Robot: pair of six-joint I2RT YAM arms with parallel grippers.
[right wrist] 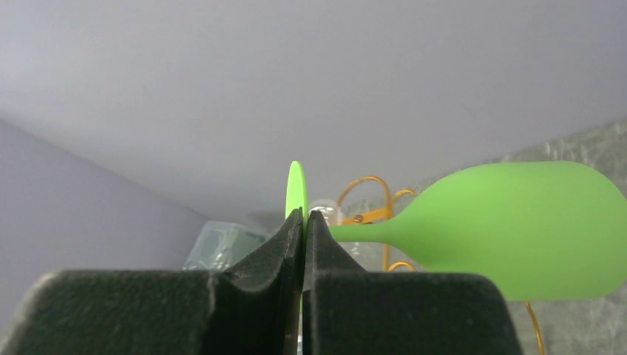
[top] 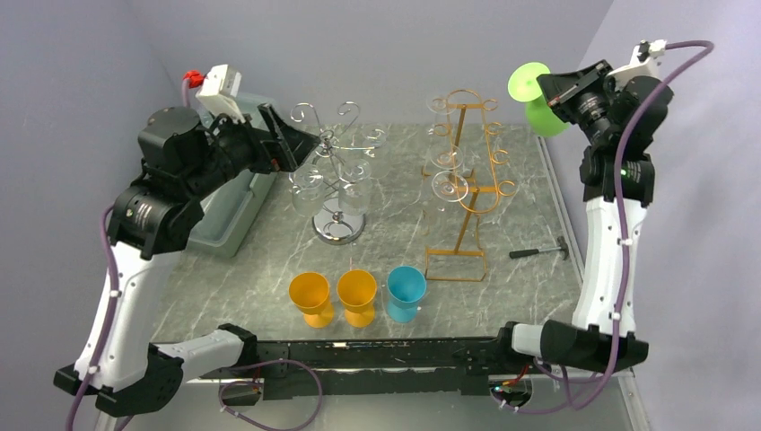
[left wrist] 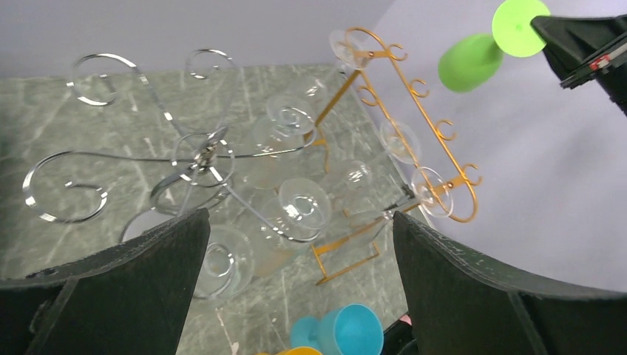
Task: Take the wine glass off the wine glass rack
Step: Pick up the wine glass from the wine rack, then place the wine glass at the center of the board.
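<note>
Right tool (right wrist: 303, 222), clenched on the flat round foot of the lime-green plastic wine glass (right wrist: 517, 229). I see the glass hanging upside down in the air, above the right rear corner of the grey marbled tabletop (top: 529, 206) and apart from the orange wire rack (top: 467, 193). I judge it light, stiff and not fragile; the thin foot may slip when pinched edge-on, so the stem looks the safer hold. Left tool (top: 292, 144), released wide, beside the silver wire rack (top: 336, 171) hung with clear glasses (left wrist: 303, 208). I can read no label, brand or writing anywhere.
</note>
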